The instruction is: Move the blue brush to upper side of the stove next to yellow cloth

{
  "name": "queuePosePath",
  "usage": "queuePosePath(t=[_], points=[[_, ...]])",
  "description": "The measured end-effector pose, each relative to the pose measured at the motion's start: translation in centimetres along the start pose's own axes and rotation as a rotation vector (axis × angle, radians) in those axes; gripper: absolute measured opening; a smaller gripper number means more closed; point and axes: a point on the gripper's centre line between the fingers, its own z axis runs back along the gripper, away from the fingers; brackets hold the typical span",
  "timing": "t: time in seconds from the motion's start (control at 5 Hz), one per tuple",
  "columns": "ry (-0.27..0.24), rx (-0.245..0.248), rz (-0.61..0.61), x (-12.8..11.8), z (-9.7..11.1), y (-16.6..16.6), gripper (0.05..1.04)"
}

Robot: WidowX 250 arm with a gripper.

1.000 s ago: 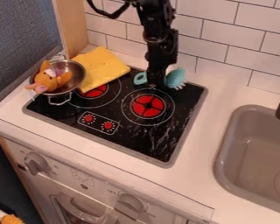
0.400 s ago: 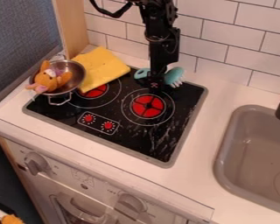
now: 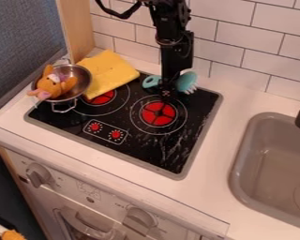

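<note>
1. In the camera view, your blue brush (image 3: 189, 80) lies along the far edge of the stove (image 3: 137, 152), its looped handle toward the yellow cloth (image 3: 107, 72) and just beside it. That matches the asked place, so you look nearly done.
2. Your gripper (image 3: 167, 93) hangs at the brush's middle, likely there to place or free it. You cannot tell whether it is open or closed, or if it grips the brush. If it does, a straight lift after release should avoid dragging the handle.
3. The cloth laps over the left end of the far edge, probably as your landmark. The metal pot (image 3: 87, 79) sits at the left edge and cradles the orange plush toy (image 3: 50, 86).
4. Your count: one brush, one cloth, one pot, one toy in it, two red-centred burners (image 3: 159, 114), two red stovetop knobs (image 3: 116, 134).
</note>
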Motion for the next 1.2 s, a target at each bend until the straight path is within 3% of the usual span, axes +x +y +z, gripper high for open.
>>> queuePosePath(t=[0.6,1.0,1.2], points=[[-0.07,0.077,0.038,-1.0,5.2,1.0,0.999],[-0.112,0.137,0.048,-2.2,9.2,-1.3,0.999],[-0.112,0.142,0.045,-2.3,9.3,-1.2,0.999]])
